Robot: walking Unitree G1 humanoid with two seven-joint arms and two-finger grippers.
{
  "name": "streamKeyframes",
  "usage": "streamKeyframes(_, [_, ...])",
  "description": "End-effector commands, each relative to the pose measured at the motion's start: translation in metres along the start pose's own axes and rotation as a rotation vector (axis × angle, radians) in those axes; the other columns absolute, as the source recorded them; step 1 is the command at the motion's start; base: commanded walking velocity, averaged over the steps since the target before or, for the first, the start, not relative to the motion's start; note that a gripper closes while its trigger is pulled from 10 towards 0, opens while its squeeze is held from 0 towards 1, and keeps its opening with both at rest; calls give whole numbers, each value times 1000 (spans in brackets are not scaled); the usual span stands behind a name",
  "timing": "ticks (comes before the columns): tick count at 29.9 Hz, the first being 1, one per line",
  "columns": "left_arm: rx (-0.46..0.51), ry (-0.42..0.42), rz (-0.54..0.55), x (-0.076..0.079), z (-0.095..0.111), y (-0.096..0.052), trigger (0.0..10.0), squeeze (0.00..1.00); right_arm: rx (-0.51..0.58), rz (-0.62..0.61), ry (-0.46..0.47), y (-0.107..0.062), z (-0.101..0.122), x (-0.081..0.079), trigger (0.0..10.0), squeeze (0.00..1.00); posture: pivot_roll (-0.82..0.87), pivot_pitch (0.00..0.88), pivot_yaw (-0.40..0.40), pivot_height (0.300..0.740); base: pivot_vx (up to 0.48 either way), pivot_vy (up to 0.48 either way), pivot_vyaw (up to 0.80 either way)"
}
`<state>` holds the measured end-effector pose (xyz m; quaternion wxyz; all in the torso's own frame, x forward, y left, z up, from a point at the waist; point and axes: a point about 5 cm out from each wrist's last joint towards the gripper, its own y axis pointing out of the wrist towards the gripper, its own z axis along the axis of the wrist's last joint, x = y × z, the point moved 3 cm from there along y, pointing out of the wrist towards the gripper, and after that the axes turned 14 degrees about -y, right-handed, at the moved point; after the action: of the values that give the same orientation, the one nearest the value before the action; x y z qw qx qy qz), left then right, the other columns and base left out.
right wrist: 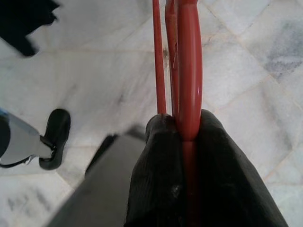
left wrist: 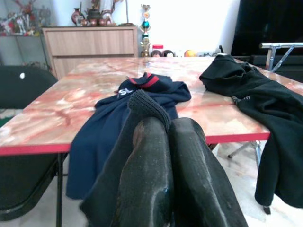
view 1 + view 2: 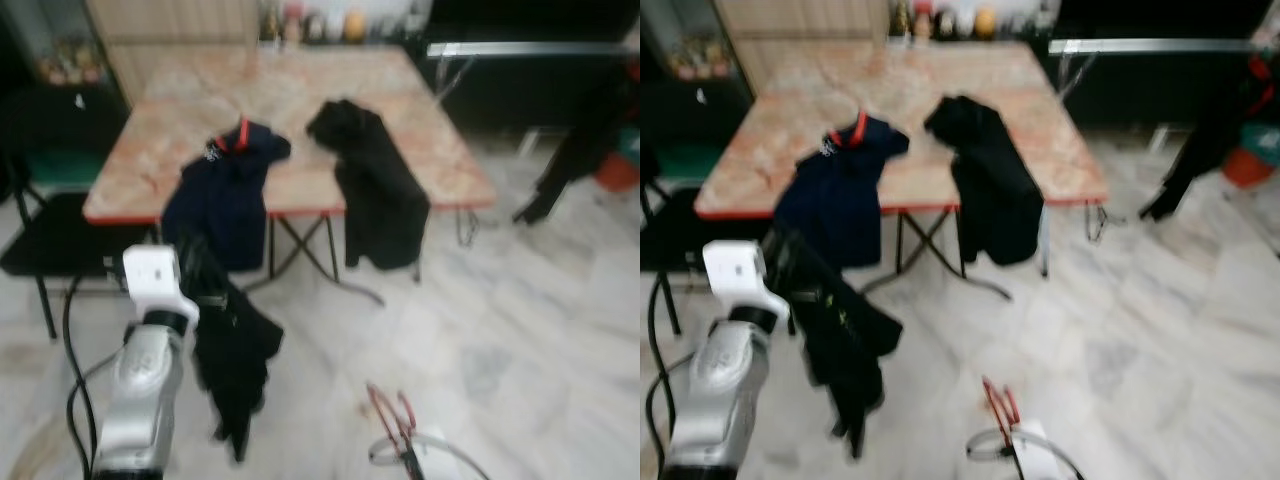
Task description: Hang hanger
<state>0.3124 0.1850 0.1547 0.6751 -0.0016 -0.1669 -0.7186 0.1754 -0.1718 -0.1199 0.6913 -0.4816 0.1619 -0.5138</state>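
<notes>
My left gripper is raised at the lower left, shut on a black garment that hangs from it toward the floor. In the left wrist view the two fingers press together with the garment's ribbed edge pinched between them. My right gripper sits low near the bottom edge, shut on a red hanger. The right wrist view shows the hanger's red bar clamped between the fingers over the tiled floor.
A marble-patterned table with a red edge stands ahead. A navy garment and another black garment drape over its front edge. A dark chair is at the left, and a metal rack at the far right.
</notes>
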Motion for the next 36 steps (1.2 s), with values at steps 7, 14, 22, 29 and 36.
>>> streamKeyframes(7, [26,11,-33,10,6,3,10000,0,-12,-21,19,-1,-5,7,10000,0,69,39,-12,740,347,0,0])
streamKeyframes(14, [29,10,-38,11,7,3,10000,0,-12,-19,20,-1,-6,8,10000,0,71,40,-13,740,347,0,0])
streamKeyframes(22, [27,2,-94,21,14,3,10000,0,-9,-16,15,-1,-6,8,10000,0,77,38,-15,740,83,0,0])
streamKeyframes(29, [51,-33,-106,27,27,6,10000,0,-7,-10,17,-1,-6,7,10000,0,78,37,-13,740,0,0,0])
streamKeyframes(36, [191,15,-158,46,74,20,10000,0,12,-11,13,0,0,3,10000,0,82,25,-10,740,0,0,0])
